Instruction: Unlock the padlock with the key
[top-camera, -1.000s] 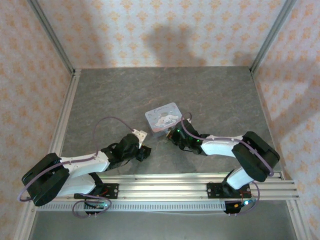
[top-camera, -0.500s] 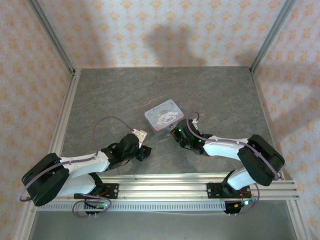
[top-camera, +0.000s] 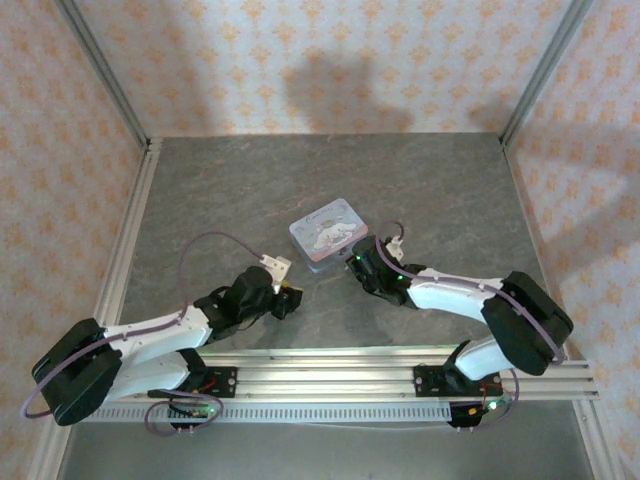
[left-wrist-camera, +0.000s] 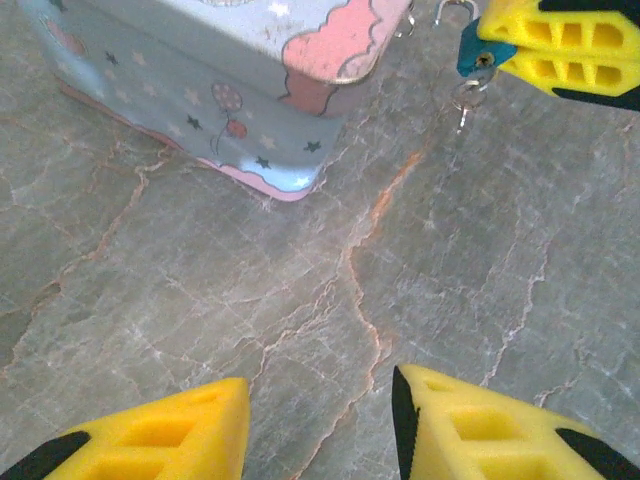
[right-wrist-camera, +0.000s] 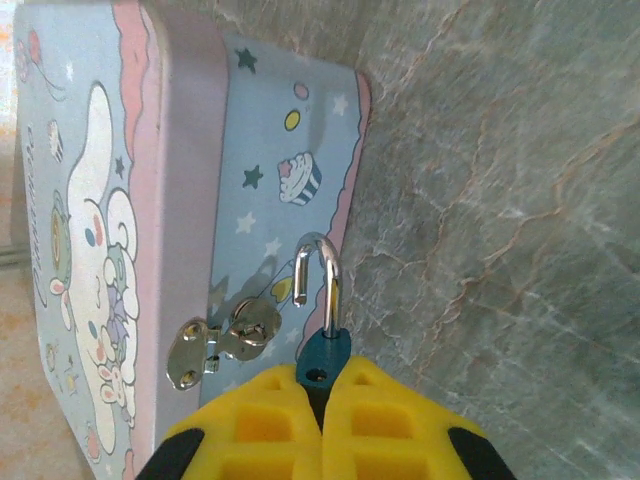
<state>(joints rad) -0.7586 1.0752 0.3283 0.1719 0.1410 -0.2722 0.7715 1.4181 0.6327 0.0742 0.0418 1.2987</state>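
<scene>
Yellow-tipped left gripper — spread apart and holding nothing, low over the grey stone-look bench and aimed at the lock, probably backing away now that the lock is open.
Pale blue cartoon tin, mid-bench, its hasp hanging free.
Padlock, teal-blue, just beside the tin's front wall. Its shackle stands up with one leg seemingly out of the body, so it is likely already released.
Key, small and silvery, dangles under the padlock. Whether it sits in the keyhole cannot be told.
Right gripper — clamped on the padlock body, steadying it clear of the bench.
</scene>
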